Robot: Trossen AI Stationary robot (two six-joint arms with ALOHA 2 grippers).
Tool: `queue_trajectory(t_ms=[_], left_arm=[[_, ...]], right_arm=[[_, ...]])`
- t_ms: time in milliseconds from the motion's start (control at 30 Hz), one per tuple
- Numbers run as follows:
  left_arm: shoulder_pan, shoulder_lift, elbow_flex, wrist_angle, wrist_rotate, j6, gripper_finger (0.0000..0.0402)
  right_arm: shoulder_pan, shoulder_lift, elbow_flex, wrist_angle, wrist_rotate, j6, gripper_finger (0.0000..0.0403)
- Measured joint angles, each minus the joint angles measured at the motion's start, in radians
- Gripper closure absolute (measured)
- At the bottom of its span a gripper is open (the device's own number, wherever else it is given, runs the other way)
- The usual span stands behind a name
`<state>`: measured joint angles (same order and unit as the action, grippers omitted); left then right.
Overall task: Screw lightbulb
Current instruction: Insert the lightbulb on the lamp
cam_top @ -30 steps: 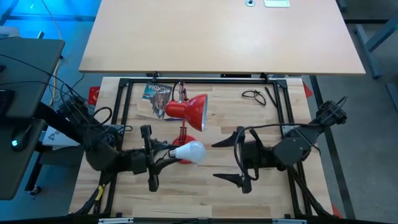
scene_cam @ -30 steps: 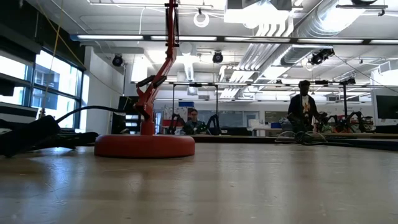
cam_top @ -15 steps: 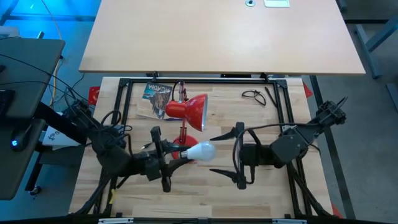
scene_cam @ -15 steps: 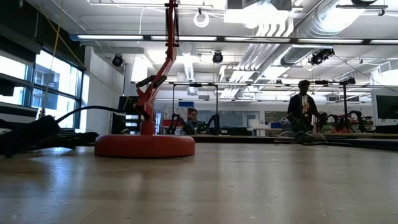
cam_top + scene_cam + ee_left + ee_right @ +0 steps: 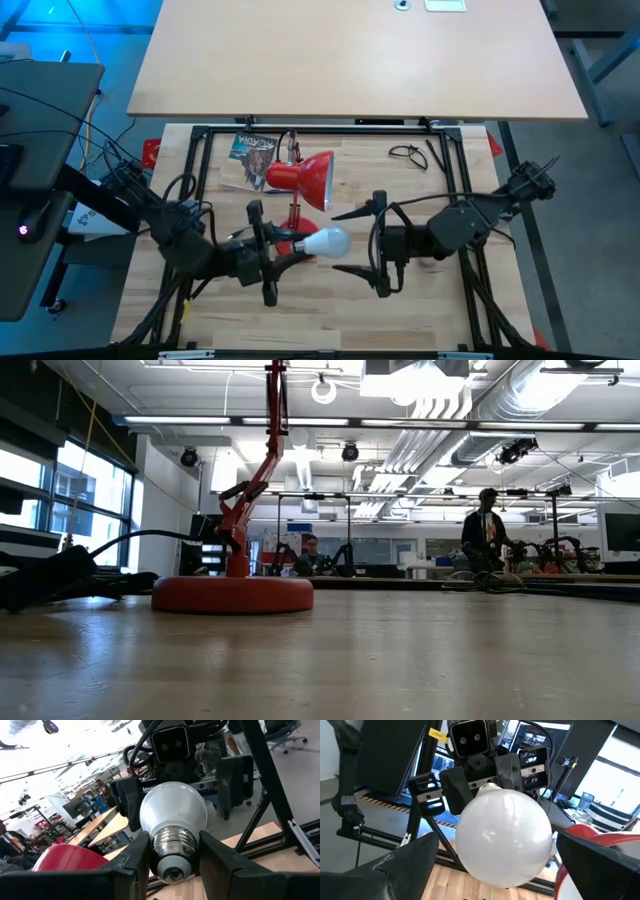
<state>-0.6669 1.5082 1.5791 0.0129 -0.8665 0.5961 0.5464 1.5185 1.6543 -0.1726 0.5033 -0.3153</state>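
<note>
- Left gripper (image 5: 283, 247) clamped on the lightbulb (image 5: 325, 242): both fingers pinch the grey-silver screw base, clear in the left wrist view (image 5: 174, 851).
- Lightbulb is held off the worktop (image 5: 330, 305), lying roughly horizontal, white globe end pointing toward the right arm, screw base toward the left arm.
- Right gripper (image 5: 352, 242) released, jaws wide apart, one finger on each side of the line to the globe. Its fingertips sit just beside the globe, not touching as far as the high view shows.
- Right wrist view: globe (image 5: 504, 838) fills the gap between the two dark fingers, with the left gripper behind it.
- Red lamp: shade (image 5: 312, 178) lies just beyond the lightbulb toward the far edge of the worktop, opening facing the right arm's side; round base (image 5: 232, 594) flat on the worktop, partly under the left gripper.
- Booklet (image 5: 252, 150) next to the shade near the far left of the frame; eyeglasses (image 5: 408, 153) at the far right, well apart from both grippers.
- Low view: two people (image 5: 487, 534) in the room behind, far from the worktop.
</note>
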Motion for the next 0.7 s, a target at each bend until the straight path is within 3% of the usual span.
queue_trajectory(t_ms=[233,500,700], left_arm=[[0.020,0.000,0.000,-0.001,0.014,0.001,0.0283],[0.014,0.000,0.000,-0.002,0.004,0.016,0.0283],[0.003,0.000,0.000,0.001,0.010,-0.028,0.0283]], right_arm=[[-0.016,0.000,0.000,0.006,-0.046,0.000,0.0008],[-0.017,0.000,0.000,0.008,-0.044,-0.014,0.0056],[-0.016,0.000,0.000,0.027,-0.061,-0.018,0.0063]])
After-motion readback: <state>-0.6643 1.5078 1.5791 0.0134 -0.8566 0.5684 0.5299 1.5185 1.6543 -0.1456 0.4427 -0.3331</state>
